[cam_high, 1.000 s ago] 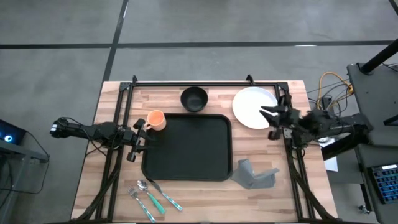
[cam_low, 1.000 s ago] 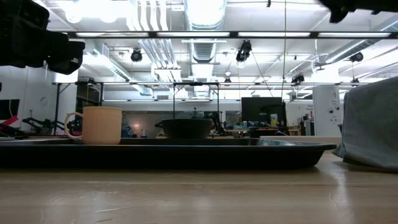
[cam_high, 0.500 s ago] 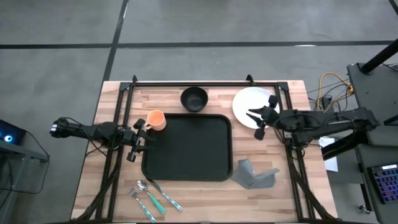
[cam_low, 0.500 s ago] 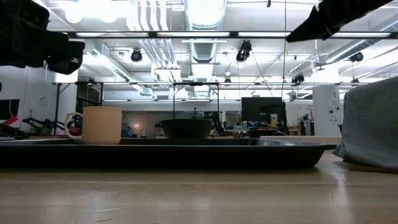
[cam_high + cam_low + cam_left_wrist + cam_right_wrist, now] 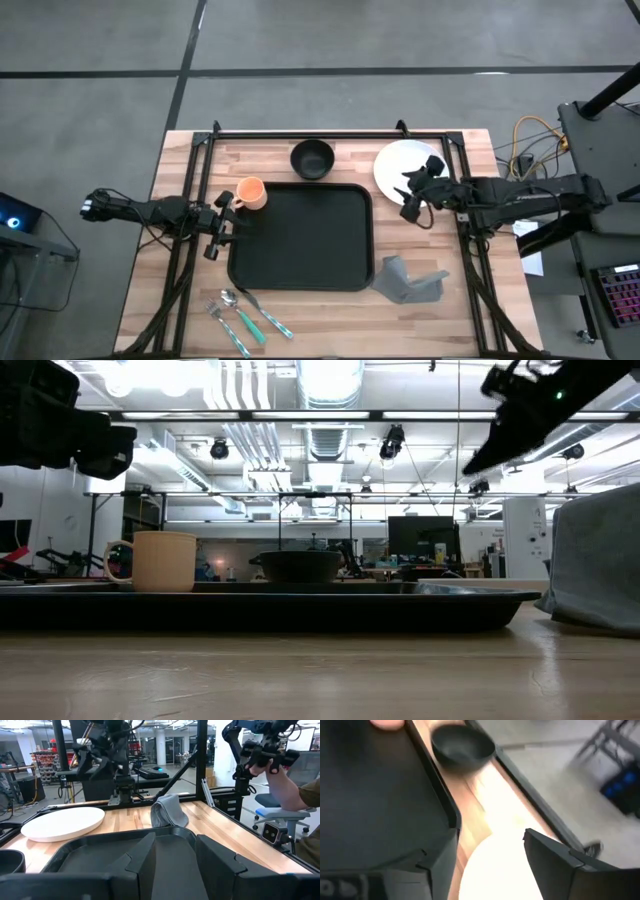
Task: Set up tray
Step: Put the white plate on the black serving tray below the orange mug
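**Black tray held only the mug at table centre while right gripper hovered over the plate**

Much was hard to read. In the right wrist view the white plate (image 5: 505, 865) was a blurred pale patch between that arm's two dark fingers, and the orange mug showed only as a sliver at the frame's corner. From table height the plate was not to be made out, and the grey napkin (image 5: 597, 560) was cut off by the picture's edge. The left wrist view showed a person's forearm (image 5: 285, 782) in the room beyond, holding some dark device that could not be identified.

The tray (image 5: 301, 237) was large, black and rectangular, with rounded corners and a low raised rim. It sat in the middle of the wooden table (image 5: 170, 300) with only the mug in it. The mug (image 5: 250, 193) stood in its far left corner. The black bowl (image 5: 312, 158) lay just beyond its far edge, the plate (image 5: 395, 165) off its far right corner, and the napkin (image 5: 410, 283) by its near right corner.

By count: one tray, one plate, one bowl, one mug, one napkin, and three pieces of cutlery (image 5: 243, 318) near the tray's near left corner.

The right gripper (image 5: 418, 190) hung above the plate's tray-side edge, fingers spread wide and holding nothing. The left gripper (image 5: 222, 226) waited beside the tray's left edge, fingers parted and empty.
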`<action>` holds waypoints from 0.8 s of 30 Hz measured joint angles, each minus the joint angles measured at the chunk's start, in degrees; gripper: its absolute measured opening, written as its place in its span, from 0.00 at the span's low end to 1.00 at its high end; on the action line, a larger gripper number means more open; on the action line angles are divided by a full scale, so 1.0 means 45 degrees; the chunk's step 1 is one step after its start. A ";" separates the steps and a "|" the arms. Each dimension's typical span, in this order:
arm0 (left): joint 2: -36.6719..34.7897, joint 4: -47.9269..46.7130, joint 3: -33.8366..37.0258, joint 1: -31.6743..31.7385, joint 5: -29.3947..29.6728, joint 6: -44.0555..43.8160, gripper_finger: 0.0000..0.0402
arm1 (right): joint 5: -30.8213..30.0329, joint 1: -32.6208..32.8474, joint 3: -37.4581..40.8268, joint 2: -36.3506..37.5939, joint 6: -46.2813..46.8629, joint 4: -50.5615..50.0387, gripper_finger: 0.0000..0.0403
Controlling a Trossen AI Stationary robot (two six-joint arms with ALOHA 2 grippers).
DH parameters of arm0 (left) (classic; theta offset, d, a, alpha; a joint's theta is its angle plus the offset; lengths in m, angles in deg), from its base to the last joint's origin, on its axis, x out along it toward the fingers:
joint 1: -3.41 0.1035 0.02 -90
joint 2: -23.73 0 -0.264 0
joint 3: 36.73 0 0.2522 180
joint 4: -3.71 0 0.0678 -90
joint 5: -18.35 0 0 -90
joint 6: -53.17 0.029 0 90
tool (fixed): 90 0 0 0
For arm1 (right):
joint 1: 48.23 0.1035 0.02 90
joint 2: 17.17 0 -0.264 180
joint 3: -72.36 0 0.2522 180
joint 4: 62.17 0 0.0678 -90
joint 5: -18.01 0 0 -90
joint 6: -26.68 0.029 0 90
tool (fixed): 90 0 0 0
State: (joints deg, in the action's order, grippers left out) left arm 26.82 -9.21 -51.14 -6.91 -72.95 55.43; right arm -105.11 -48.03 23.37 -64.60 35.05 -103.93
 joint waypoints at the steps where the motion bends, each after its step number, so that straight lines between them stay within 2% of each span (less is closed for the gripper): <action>1: 0.0000 0.0000 0.0000 0.0001 0.0003 0.0000 0.30 | 0.0038 -0.0133 0.0000 -0.0178 0.0195 -0.0188 0.56; 7: 0.0000 0.0000 0.0000 0.0000 0.0003 0.0000 0.30 | 0.1639 -0.0863 0.0000 -0.1199 0.0280 -0.0377 0.58; 14: 0.0000 0.0000 0.0000 -0.0001 0.0001 0.0000 0.30 | 0.2745 -0.1803 0.0005 -0.2766 0.0203 -0.0497 0.56; 24: 0.0000 0.0000 0.0000 0.0002 0.0002 0.0000 0.30 | 0.2809 -0.2640 0.0005 -0.4794 0.0137 -0.0206 0.56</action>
State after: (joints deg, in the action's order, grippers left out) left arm 26.82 -9.21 -51.14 -6.90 -72.94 55.43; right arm -92.47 -59.91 23.40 -86.18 35.66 -104.86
